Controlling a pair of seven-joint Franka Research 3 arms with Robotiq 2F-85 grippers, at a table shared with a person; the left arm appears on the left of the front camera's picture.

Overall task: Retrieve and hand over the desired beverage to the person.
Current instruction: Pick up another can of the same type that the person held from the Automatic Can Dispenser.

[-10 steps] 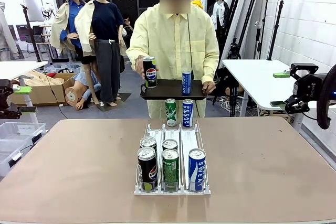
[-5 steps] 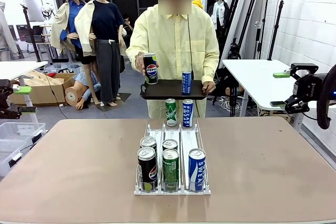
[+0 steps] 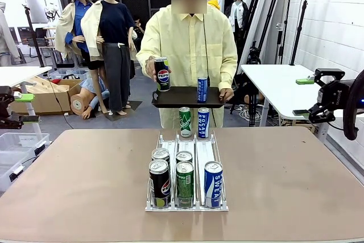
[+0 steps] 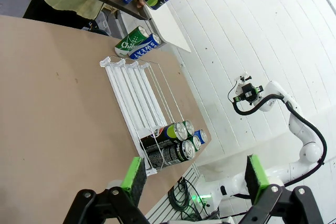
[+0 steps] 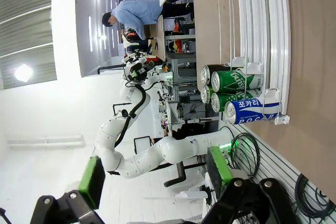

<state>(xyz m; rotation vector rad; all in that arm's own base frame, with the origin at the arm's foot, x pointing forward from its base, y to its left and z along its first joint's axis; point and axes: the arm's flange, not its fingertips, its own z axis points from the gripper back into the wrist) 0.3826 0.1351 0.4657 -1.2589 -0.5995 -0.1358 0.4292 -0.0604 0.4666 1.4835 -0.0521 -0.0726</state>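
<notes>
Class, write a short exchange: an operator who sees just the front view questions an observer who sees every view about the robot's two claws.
Operator: Is the left claw holding anything?
Observer: No. The left claw is open, with nothing between its green pads.
Operator: And the right one?
Observer: The right claw is open as well, and empty.
</notes>
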